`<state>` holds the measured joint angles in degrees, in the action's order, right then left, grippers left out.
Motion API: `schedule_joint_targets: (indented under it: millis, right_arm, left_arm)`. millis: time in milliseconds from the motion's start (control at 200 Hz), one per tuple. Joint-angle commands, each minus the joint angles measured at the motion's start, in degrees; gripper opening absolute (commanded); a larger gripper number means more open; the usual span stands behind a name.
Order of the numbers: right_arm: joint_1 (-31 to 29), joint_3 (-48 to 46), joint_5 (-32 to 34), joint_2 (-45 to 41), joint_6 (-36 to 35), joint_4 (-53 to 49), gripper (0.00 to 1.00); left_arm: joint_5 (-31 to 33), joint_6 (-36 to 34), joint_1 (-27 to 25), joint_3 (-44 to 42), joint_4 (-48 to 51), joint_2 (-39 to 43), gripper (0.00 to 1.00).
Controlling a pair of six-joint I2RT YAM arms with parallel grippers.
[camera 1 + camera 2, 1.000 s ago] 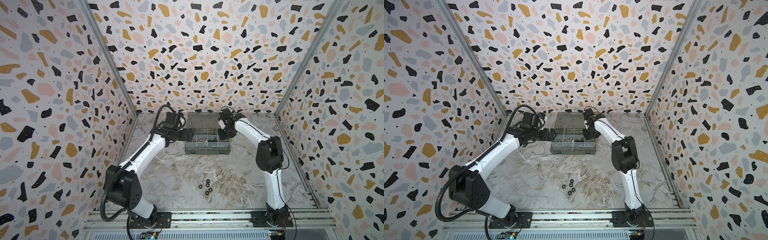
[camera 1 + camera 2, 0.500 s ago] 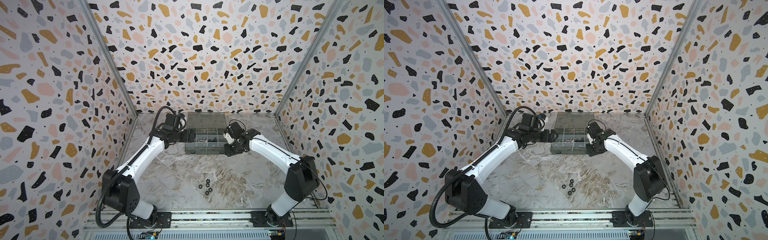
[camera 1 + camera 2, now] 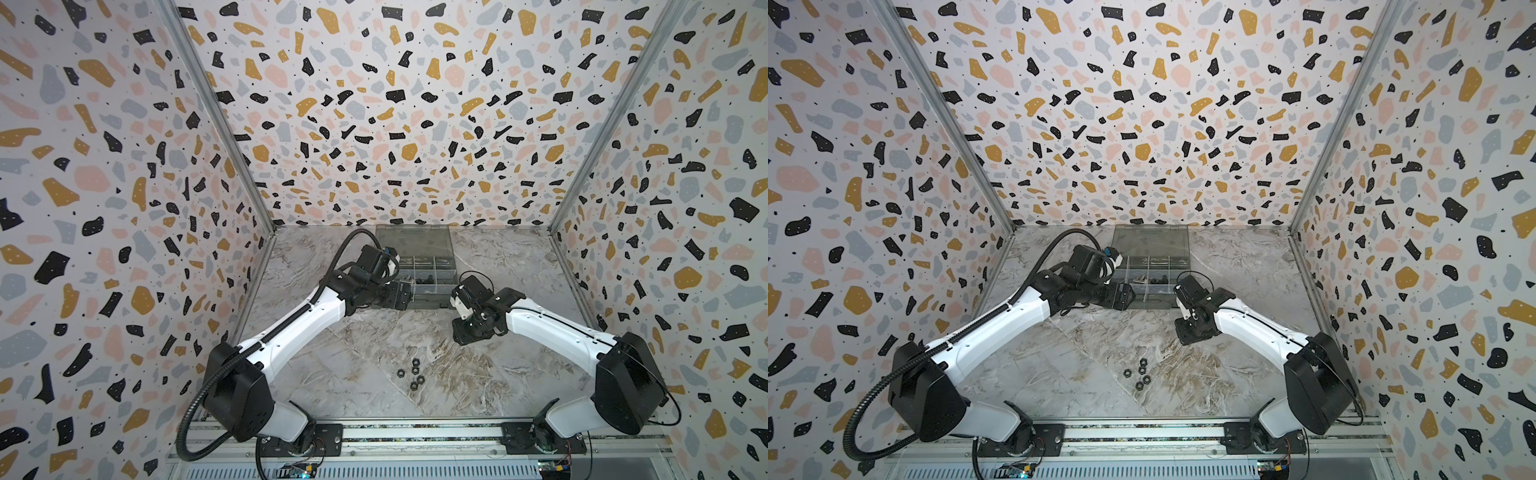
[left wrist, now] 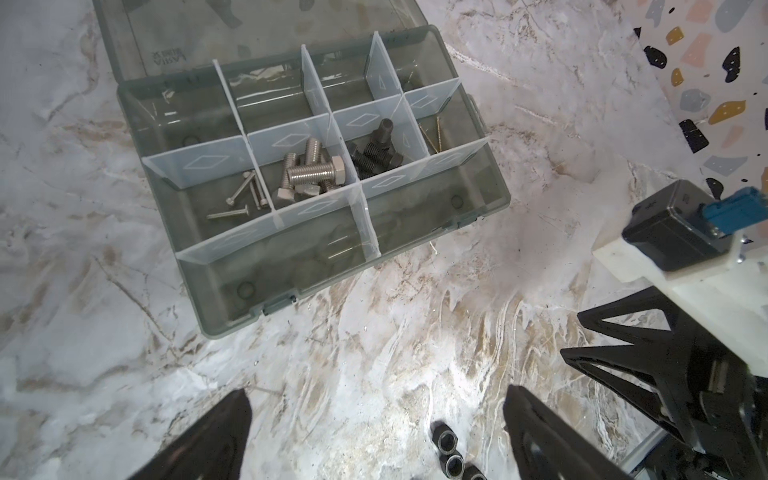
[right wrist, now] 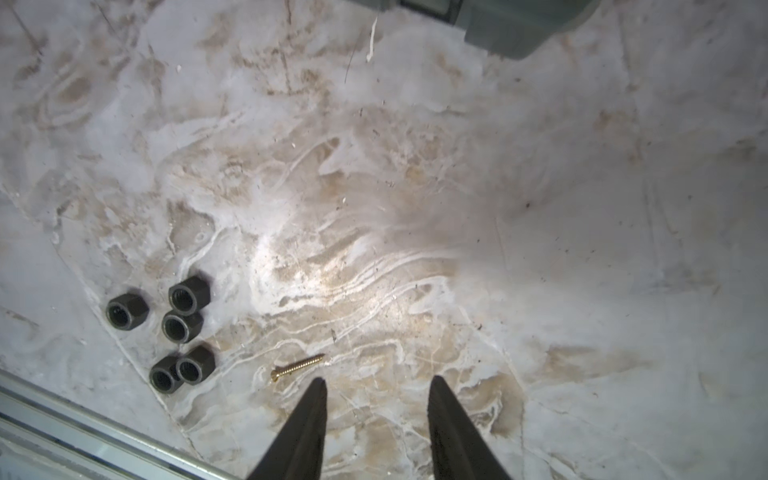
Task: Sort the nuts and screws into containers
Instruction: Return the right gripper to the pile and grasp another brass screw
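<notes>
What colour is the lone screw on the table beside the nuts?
The screw is brass-gold; the right wrist view shows it best.

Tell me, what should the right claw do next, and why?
Probably lower the right gripper onto the small brass screw and close on it. Its jaws stand open and empty, and the screw lies on the table just ahead of the fingertips, nearer than the five black nuts. Similar brass screws already lie in one compartment of the organiser box.
</notes>
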<state>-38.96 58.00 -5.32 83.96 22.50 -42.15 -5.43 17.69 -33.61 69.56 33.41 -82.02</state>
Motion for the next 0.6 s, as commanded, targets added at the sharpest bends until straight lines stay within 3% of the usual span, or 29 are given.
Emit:
schedule_joint_targets:
  millis: [0,265,415,596]
  right_arm:
    - [-1.9,-1.68,-0.72,-1.49,1.88,-0.11,0.4]
    - [-7.42,-3.06,-3.23,0.98,4.38,1.36,0.35]
    - [-10.86,-3.79,-5.57,2.53,4.73,3.11,0.5]
    - [-12.72,-3.55,-4.74,5.07,2.49,3.13,0.55]
  left_arm:
    - [2.76,1.29,0.04,-1.86,-0.01,3.47,0.96]
    - [4.0,1.73,0.09,-6.39,1.34,7.33,0.96]
    - [4.18,0.95,0.04,-7.2,2.74,8.15,0.96]
    - [4.28,-0.11,0.08,-7.24,4.07,8.19,0.96]
